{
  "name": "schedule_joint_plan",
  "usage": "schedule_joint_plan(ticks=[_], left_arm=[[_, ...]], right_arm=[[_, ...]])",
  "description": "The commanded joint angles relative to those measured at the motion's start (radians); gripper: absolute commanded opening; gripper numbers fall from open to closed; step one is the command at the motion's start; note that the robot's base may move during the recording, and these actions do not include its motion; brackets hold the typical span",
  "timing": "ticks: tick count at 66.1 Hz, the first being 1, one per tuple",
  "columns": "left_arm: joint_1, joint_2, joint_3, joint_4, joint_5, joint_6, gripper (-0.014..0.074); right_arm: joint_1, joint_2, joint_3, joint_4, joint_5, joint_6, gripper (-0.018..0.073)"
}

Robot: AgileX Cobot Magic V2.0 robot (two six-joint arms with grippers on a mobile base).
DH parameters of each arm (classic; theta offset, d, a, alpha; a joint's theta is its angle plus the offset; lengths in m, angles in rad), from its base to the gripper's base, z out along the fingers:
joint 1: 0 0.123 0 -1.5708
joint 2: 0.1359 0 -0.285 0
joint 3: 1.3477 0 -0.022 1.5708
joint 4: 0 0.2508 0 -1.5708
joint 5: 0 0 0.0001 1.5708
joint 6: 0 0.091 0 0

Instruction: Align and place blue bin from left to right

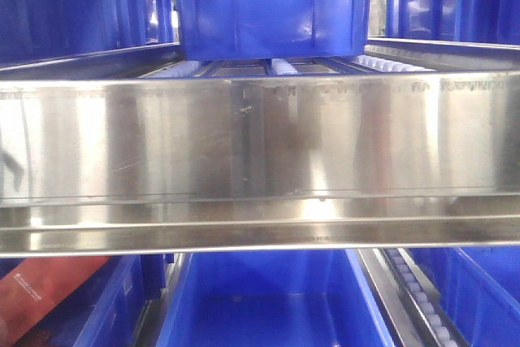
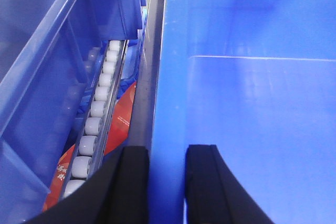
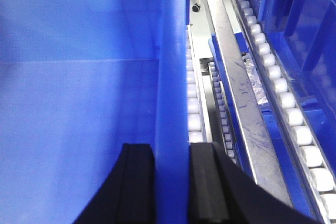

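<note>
The blue bin point(image 1: 268, 302) shows only as a band across the top edge of the front view, above a steel shelf beam. My left gripper point(image 2: 168, 153) straddles the bin's left wall point(image 2: 167, 77), one black finger outside and one inside, both pressed against the wall. On the other side, my right gripper point(image 3: 172, 148) holds the bin's right wall point(image 3: 173, 66) the same way. The bin's smooth floor point(image 3: 79, 108) has nothing on it. Neither gripper shows in the front view.
A wide steel beam point(image 1: 260, 160) crosses the front view, with another blue crate point(image 1: 272, 14) on the rollers above it. White roller tracks point(image 2: 97, 108) point(image 3: 278, 87) run along both sides. A red pack point(image 2: 123, 119) lies by the left track. Neighbouring blue crates point(image 2: 42, 77) point(image 3: 304, 3) stand close.
</note>
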Motion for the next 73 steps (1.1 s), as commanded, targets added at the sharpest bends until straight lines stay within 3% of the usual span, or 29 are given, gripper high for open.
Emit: schedule_joint_plan(ticks=[1, 28, 36, 51, 59, 73], left_arm=[[-0.007, -0.006, -0.016, 0.026, -0.102, -0.016, -0.0111], [-0.007, -0.006, -0.016, 0.022, -0.106, -0.014, -0.0111], [-0.007, -0.006, -0.016, -0.017, -0.192, 0.061, -0.0111], [0.109, 0.044, -0.036, -0.157, -0.316, 0.063, -0.0111], [0.156, 0.08, -0.038, -0.193, -0.382, 0.065, -0.0111], [0.225, 0.159, -0.038, -0.264, -0.468, 0.065, -0.0111]], right_arm=[[0.016, -0.009, -0.011, 0.019, -0.159, -0.005, -0.0166], [0.016, -0.009, -0.011, 0.019, -0.179, -0.005, -0.0166], [0.005, -0.005, -0.011, 0.017, -0.206, -0.005, -0.0166], [-0.131, 0.048, -0.013, 0.061, -0.329, -0.007, -0.0166], [-0.206, 0.075, -0.013, 0.134, -0.44, -0.057, -0.0166], [-0.301, 0.153, -0.015, 0.149, -0.531, -0.058, -0.0166]])
